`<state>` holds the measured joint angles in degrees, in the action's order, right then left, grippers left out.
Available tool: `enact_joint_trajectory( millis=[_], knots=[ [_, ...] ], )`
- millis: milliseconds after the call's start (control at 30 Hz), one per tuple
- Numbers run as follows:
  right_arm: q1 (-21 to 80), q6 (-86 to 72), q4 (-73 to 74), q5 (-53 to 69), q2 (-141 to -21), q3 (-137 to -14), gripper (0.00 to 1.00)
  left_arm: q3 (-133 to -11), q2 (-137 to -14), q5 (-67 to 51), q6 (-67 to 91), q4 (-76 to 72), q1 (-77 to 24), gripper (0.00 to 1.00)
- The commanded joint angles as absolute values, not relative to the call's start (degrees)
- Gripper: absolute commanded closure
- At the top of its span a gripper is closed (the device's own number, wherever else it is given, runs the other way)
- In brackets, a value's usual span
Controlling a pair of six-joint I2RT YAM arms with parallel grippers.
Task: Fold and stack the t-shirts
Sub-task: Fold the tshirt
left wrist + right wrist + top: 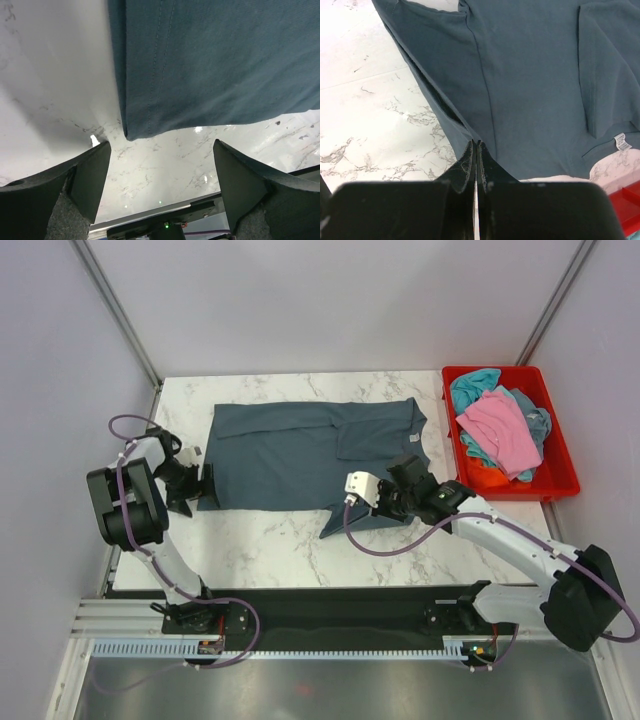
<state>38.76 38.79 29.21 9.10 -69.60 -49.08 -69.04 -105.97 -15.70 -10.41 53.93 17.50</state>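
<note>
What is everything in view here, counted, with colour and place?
slate-blue t-shirt: one, dark slate blue, spread on the table's middle
white tag: one, white, at the shirt's neck end
pink t-shirt: one, pink, on top of the pile in the bin
teal t-shirt: teal cloth, count unclear, under the pink one
orange t-shirt: one, orange, at the near end of the bin
red bin: one, red, on the table's far right corner
table: one, white marble
left gripper: one, black, open, at the shirt's near left corner, not touching it
right gripper: one, black, shut on the shirt's near edge
</note>
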Motion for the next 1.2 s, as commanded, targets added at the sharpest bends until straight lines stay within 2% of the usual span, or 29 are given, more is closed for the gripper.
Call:
enact_joint_trajectory(
  millis=[0, 100, 700, 1067, 1100, 1167],
  knots=[
    [38.6, 38.2, 27.2, 9.8, -70.1, -49.0, 1.00, -70.7, -106.6, -14.2, -11.8, 52.5, 17.5, 0.10],
    [38.6, 38.3, 27.1, 9.8, -70.5, -49.2, 1.00, -71.0, -107.4, -16.0, -11.5, 52.5, 17.5, 0.24],
    [38.6, 38.2, 27.0, 9.3, -71.2, -49.6, 1.00, -73.2, -110.2, -16.0, -11.5, 52.5, 17.5, 0.24],
    [38.5, 38.4, 27.1, 8.9, -71.0, -49.7, 1.00, -78.4, -103.6, -16.0, -11.5, 52.5, 17.2, 0.24],
    [38.5, 38.4, 27.0, 9.0, -71.1, -49.7, 1.00, -79.1, -103.3, -30.0, -9.0, 56.4, 17.1, 0.97],
    [38.5, 38.4, 27.1, 9.1, -71.2, -49.9, 1.00, -80.4, -102.7, -30.4, -9.2, 56.7, 17.1, 0.98]
  ],
)
